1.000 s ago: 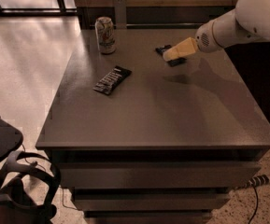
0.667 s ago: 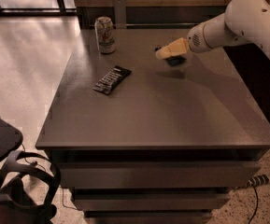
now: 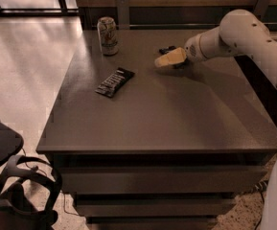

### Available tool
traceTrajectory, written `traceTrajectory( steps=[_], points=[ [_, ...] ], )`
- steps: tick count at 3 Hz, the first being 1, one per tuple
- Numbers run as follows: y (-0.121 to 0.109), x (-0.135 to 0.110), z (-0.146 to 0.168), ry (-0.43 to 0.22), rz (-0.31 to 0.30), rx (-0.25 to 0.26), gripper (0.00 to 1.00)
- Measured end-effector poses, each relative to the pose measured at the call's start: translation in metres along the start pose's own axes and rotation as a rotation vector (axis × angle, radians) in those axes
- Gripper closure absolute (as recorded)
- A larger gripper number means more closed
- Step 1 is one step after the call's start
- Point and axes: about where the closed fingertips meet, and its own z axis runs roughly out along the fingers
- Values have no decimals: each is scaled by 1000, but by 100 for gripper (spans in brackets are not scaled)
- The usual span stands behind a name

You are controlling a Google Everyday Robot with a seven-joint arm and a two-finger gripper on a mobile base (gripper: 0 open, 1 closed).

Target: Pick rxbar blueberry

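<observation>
fig. one-arm robot at a grey table; task: pick the rxbar. the rxbar lay toward the far side of the table, right of centre. it showed only as a small dark patch just beyond the gripper, whose tan tip hid most of it. the gripper reached in from the right on the white arm, pointing left and slightly near, and stood over or against the rxbar; contact could not be confirmed. the gripper was not clamped on the rxbar; whether it was apart or together could not be told.

key relation: the rxbar lay immediately to the far side of the gripper and partly beneath it, not out ahead of it. the coming move was therefore judged to be a short descent or closure, not travel across the table. with so little of it showing, the long axis of the rxbar could not be read with confidence. a dark sliver under the wrist end hinted that it ran from far-left to near-right, roughly across the gripper.

distractors: a longer black bar with white lettering lay well apart to the near left, and a can stood upright at the far left. with only one arm present, no choice of hand arose.
</observation>
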Motion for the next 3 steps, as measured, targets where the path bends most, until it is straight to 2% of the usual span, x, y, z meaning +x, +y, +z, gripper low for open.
traceTrajectory(
  steps=[1,2,3],
  points=[
    [-3,11,9,9,16,0,0],
    [-3,11,9,10,17,2,0],
    [-2,10,8,10,17,1,12]
  ],
)
